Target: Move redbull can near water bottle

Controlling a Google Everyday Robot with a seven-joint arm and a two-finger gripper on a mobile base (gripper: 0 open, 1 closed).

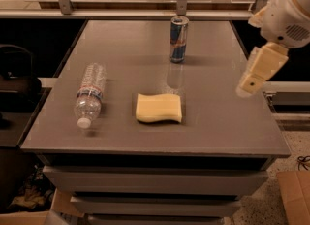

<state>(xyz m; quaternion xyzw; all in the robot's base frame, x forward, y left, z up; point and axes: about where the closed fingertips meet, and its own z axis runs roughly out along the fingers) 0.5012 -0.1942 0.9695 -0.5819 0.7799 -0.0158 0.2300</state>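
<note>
The redbull can [178, 40], far from the gripper [254, 73]
Gripper at the table's [223, 127] three o'clock edge — can at its twelve o'clock; its state — cannot tell.

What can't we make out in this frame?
- hand: raised by the right side of the table; its height over the top can't be judged from one camera view.
- arm: cut off by the top-right corner.
- redbull can: upright at the back, far side turned away.
- water bottle: lying at left; fill level unclear.
- dark object left of the table: lost in shadow.
</note>
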